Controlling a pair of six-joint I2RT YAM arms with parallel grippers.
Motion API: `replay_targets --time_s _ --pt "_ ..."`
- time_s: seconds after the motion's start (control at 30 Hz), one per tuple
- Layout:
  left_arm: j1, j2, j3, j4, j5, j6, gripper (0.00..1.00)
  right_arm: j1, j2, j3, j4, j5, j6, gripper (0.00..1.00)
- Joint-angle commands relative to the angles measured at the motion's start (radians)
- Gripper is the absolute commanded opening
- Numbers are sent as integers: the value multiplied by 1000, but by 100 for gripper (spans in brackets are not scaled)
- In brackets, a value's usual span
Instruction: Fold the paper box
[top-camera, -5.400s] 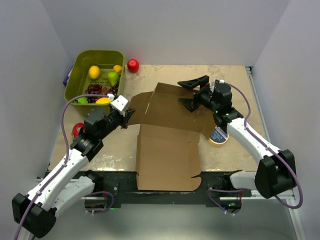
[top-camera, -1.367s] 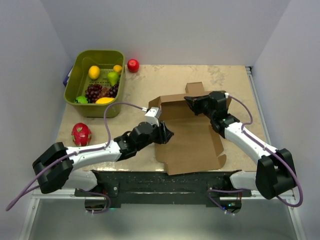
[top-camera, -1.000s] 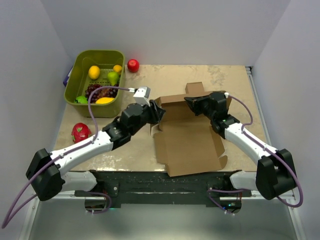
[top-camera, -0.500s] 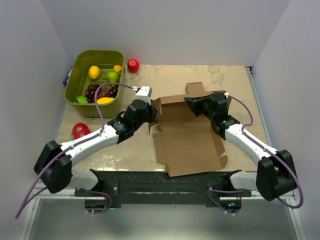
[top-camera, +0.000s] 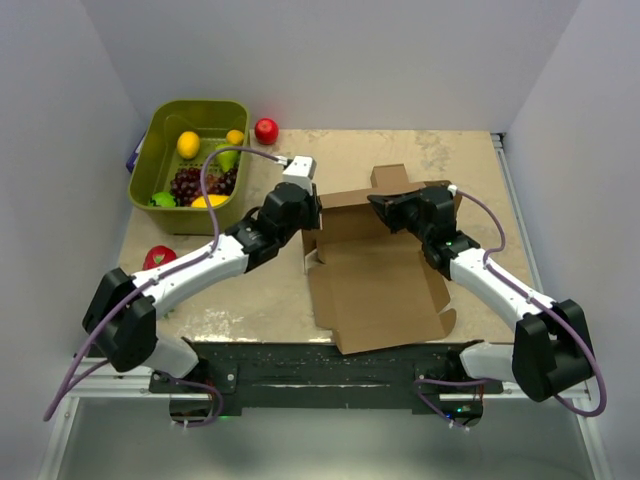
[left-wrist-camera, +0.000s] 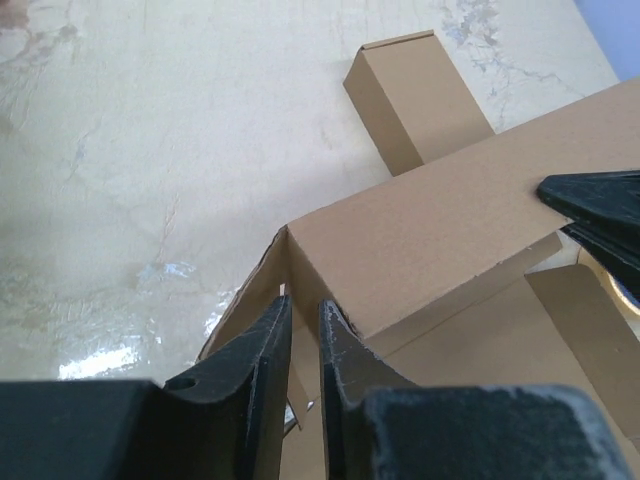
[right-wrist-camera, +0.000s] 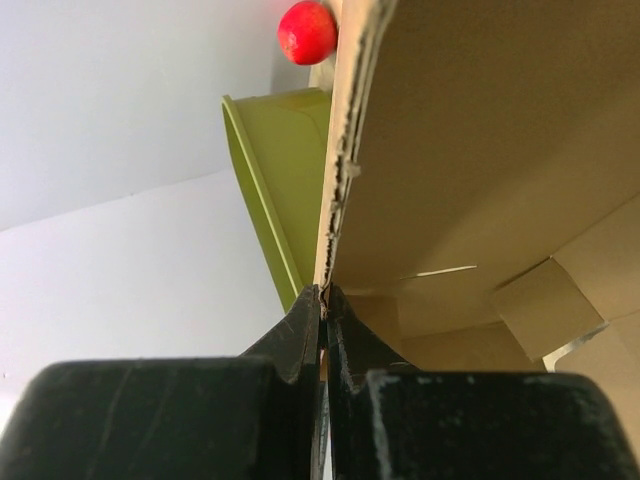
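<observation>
The paper box (top-camera: 375, 275) is a brown cardboard sheet lying mid-table, with its back wall (left-wrist-camera: 440, 215) standing up and a small flap (left-wrist-camera: 410, 100) sticking up behind it. My right gripper (top-camera: 380, 203) is shut on the top edge of that wall; the right wrist view shows the cardboard edge pinched between the fingers (right-wrist-camera: 322, 290). My left gripper (top-camera: 308, 220) is at the box's back left corner. Its fingers (left-wrist-camera: 303, 305) stand a narrow gap apart, closed over the corner crease where the side flap meets the wall.
A green basket (top-camera: 197, 103) of fruit stands at the back left, with a red apple (top-camera: 266, 130) beside it. A red dragon fruit (top-camera: 155, 258) lies at the left, partly under my left arm. Grey walls close in the table.
My left arm swung from the box's front left up to its back left corner, and its jaws narrowed onto the corner. The right gripper kept its hold on the back wall.
</observation>
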Motion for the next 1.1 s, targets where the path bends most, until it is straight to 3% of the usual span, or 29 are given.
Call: replay_targets --time_s 0.0,0.23,0.57,0.67,0.7,0.83,1.07 --pt "3 28 96 55 73 70 23 1 -2 -9 47 -22 -24 0" --pt "3 119 160 -41 107 102 22 3 -11 -18 40 -14 -24 0" --pt "-24 25 -16 121 49 62 24 1 -56 -29 -11 41 -23 0" --pt "-58 -24 14 141 2 109 28 3 -69 -32 -20 67 -24 0" --pt "-61 -32 31 137 8 116 32 0 -71 -30 -23 72 -24 0" --pt "-63 -71 94 103 31 113 34 1 -77 -30 -28 75 -21 0" --pt "-67 -65 13 196 141 5 32 -5 -109 -44 -43 103 -21 0"
